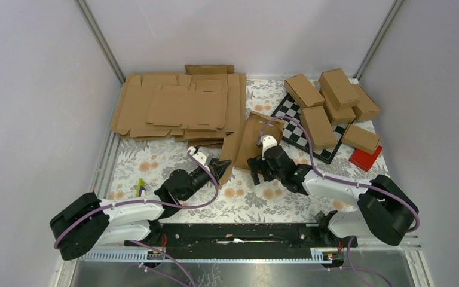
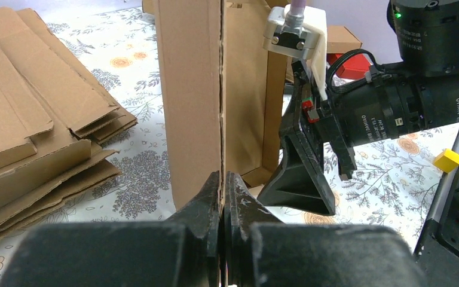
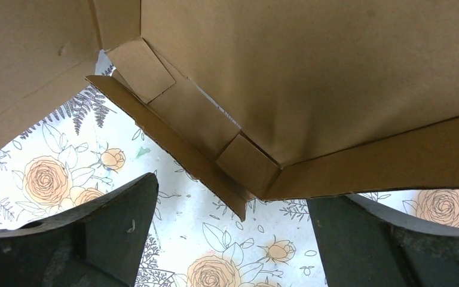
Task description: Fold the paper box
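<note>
Floral cloth covered the desk between pale grey walls, and the paper box stood half-formed at its middle, between the two arms. The left fingers were pinched tight on the near side edge of one upright panel, right at a crease. The right fingers gaped wide just under the box's loose flaps, gripping nothing. Doing this step well probably meant using the left pinch as a firm anchor while the right pressed one flap over along its crease, gently enough not to buckle the panel.

The paper box stands on the table, blanks behind-left of it, cartons behind-right (several on a board).
</note>
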Motion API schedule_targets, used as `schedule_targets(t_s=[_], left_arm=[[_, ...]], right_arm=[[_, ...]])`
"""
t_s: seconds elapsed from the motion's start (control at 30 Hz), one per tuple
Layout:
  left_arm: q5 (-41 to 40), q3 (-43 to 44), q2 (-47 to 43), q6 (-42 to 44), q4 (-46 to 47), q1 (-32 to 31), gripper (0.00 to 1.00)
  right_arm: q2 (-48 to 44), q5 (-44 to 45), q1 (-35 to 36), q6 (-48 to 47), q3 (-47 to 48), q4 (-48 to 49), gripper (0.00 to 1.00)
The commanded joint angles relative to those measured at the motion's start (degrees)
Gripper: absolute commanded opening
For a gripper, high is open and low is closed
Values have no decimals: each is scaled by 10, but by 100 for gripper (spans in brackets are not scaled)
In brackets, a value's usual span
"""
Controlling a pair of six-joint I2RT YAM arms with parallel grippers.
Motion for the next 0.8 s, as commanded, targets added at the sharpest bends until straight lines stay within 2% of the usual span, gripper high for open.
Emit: schedule_targets(t_s=[0.0, 0.1, 0.2, 0.4, 0.7, 0.77], left_arm=[[29, 13, 6, -14, 14, -7, 0], [30, 15, 9, -15, 15, -8, 0], [33, 17, 16, -16, 15, -8, 0], [39, 22, 27, -17, 16, -7, 0], [44, 29, 39, -18, 10, -7, 0], [48, 31, 42, -20, 8, -7, 0]], right_arm=[[17, -12, 0, -11, 21, 11, 100], [28, 2, -1, -9, 28, 11, 99], [40, 22, -1, -3, 37, 11, 90], [64, 54, -1, 12, 44, 28, 80], [98, 113, 0, 39, 58, 32, 67], [112, 121, -1, 43, 64, 32, 67]])
